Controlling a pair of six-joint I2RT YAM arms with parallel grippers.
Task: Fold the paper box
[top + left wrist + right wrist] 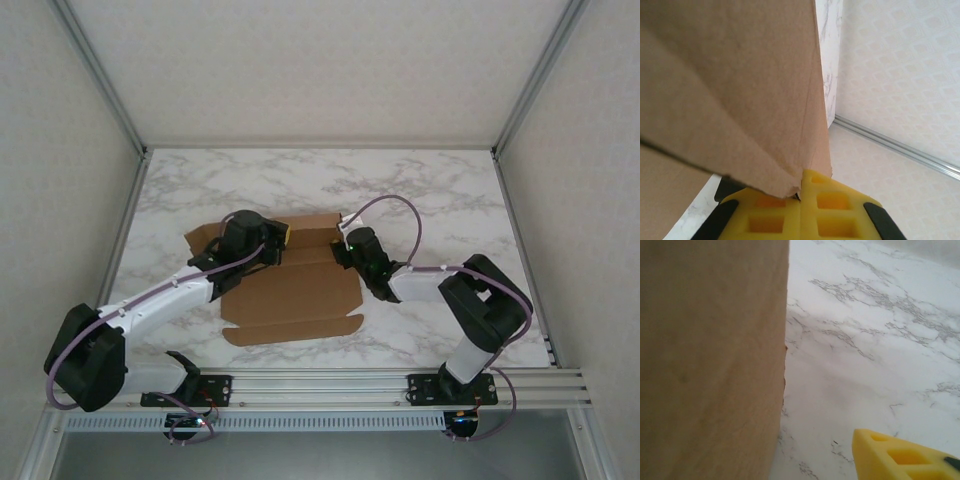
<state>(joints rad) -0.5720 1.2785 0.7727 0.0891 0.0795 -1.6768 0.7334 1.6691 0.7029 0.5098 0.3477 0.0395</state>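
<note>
Where the brown paper box lies on the marble table, its far edge is flanked by the left gripper and right gripper. A creased corner is clamped in the left's yellow fingers; the right's ribbed finger grips nothing.

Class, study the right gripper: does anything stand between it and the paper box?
Nothing visible does. In the right wrist view, just bare marble table lies between its yellow finger and the paper box edge. From above, the right gripper sits at the box's far right corner.
</note>
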